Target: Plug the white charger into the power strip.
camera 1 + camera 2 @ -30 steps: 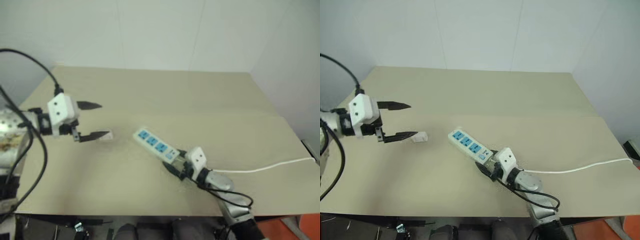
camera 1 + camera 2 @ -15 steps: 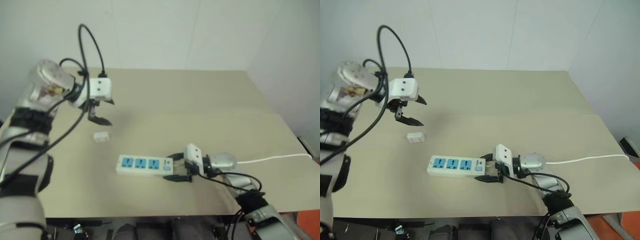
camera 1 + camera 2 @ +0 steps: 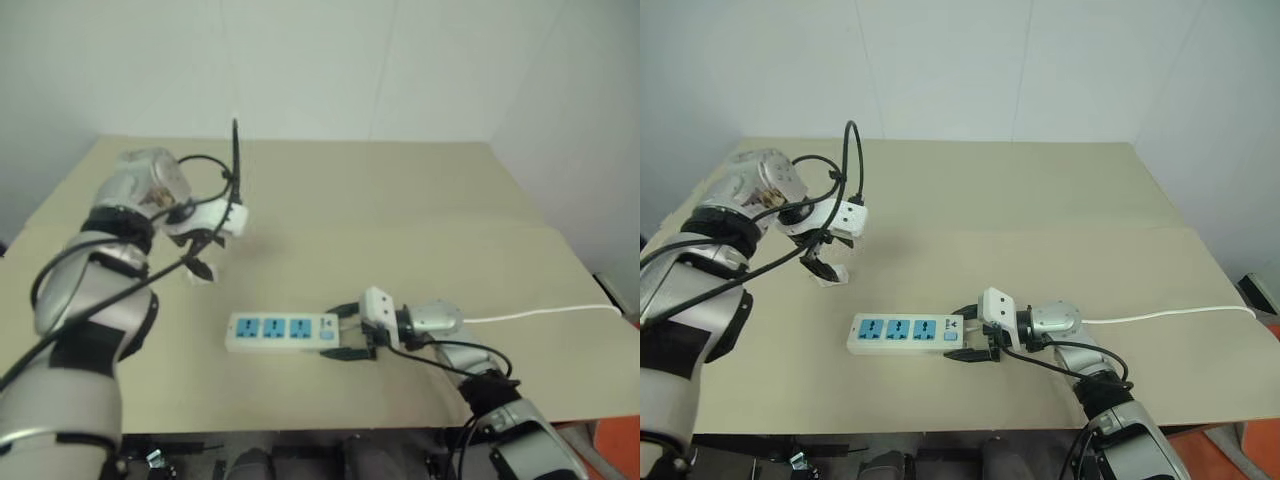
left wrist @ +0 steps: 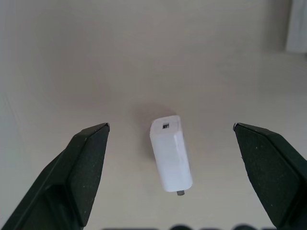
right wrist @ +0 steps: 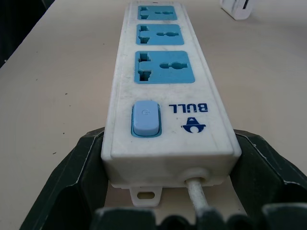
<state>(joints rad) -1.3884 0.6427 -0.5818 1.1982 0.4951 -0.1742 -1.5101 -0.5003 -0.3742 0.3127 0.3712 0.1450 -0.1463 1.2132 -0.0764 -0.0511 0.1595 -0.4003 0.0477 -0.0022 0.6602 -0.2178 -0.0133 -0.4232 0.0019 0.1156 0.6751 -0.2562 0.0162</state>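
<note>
With the left claw (image 4: 170, 143) spread wide above the white charger (image 4: 171, 153) lying near the bench's (image 3: 420, 200) left edge, and the right claw (image 5: 168, 191) clamping the power strip's (image 3: 905, 333) cord end near the front edge, an off-centre closing could tip the charger away.

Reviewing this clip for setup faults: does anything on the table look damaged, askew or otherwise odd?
Nothing stands out. The white charger lies on its side on the table, between the open left gripper fingers. The power strip lies flat, its cord end between the right gripper fingers.
</note>
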